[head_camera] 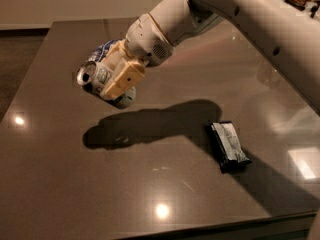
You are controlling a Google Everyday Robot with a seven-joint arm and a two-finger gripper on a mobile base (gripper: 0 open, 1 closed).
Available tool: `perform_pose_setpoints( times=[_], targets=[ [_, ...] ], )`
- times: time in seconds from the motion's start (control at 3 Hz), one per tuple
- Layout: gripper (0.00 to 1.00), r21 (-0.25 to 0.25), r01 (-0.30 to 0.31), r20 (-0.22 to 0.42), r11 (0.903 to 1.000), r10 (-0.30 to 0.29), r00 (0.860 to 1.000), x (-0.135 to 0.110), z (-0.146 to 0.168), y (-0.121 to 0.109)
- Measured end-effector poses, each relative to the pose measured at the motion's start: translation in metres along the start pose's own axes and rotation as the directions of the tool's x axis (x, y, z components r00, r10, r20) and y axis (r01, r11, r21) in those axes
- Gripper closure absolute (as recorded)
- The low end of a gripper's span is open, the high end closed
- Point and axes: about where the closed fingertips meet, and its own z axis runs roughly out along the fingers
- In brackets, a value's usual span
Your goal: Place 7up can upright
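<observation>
The 7up can [95, 79] is a small silver can with a shiny top. It is held tilted in the air, its top pointing up and left, above the left middle of the dark table [150, 184]. My gripper [114, 80] is shut on the can, with a tan finger [124, 79] across its near side. The white arm reaches in from the upper right. The can's label is mostly hidden by the finger.
A blue-white snack bag [106, 50] lies on the table behind the gripper, mostly hidden. A dark wrapped bar [228, 145] lies at the right middle. The arm's shadow falls on the table below the can. The table's front edge runs along the bottom.
</observation>
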Motion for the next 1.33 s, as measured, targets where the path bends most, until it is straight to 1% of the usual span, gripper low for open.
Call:
perform_pose_setpoints(
  times=[0.33,0.67,1.0,1.33],
  targets=[
    [1.0,0.029,-0.085,0.084,0.9959,0.083,0.993,0.002,0.002,-0.012],
    [1.0,0.059,-0.165,0.216,0.9844,0.149,0.965,0.009,0.007,-0.026],
    [1.0,0.076,-0.196,0.282,0.9776,0.167,0.945,0.012,0.008,-0.032],
    [1.0,0.078,-0.188,0.372,0.9791,0.147,0.917,0.016,0.005,-0.037]
  ],
)
